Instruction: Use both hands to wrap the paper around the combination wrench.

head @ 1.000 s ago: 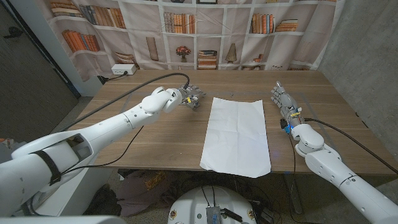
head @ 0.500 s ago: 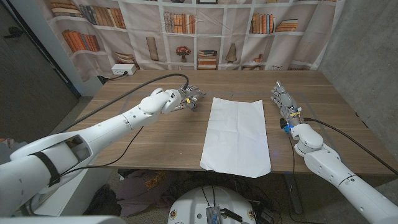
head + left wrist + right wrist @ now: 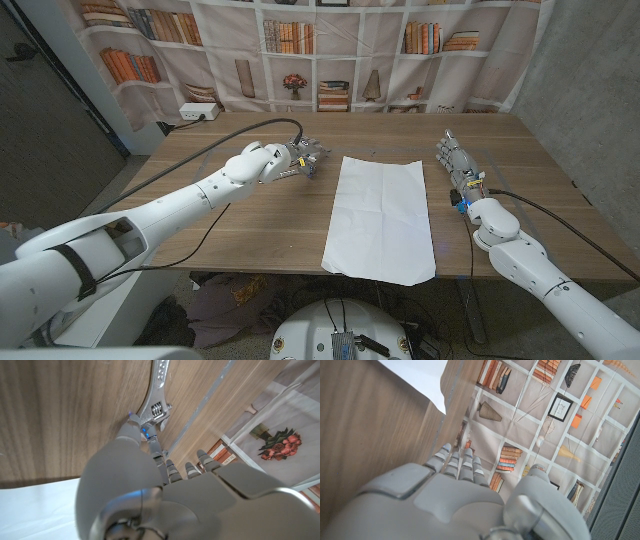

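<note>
A silver wrench (image 3: 156, 392) lies on the wooden table just left of the white paper sheet (image 3: 380, 215). My left hand (image 3: 303, 157) is over the wrench, which it mostly covers in the head view. In the left wrist view the thumb tip (image 3: 131, 427) touches the wrench near its jaw end, and the index finger closes on it against the thumb, while the other fingers (image 3: 190, 469) reach past it. A paper corner (image 3: 30, 505) shows beside the hand. My right hand (image 3: 455, 160) hovers edge-down right of the paper, fingers straight and apart, holding nothing; the paper's corner (image 3: 420, 375) lies beyond it.
A black cable (image 3: 200, 155) runs across the table's left half toward my left hand. A white power strip (image 3: 195, 113) sits at the back left edge. A bookshelf-print curtain (image 3: 330, 50) hangs behind the table. The paper's near edge reaches the table's front edge (image 3: 250, 270).
My left hand has stayed in place over the wrench. The paper and my right hand have not moved.
</note>
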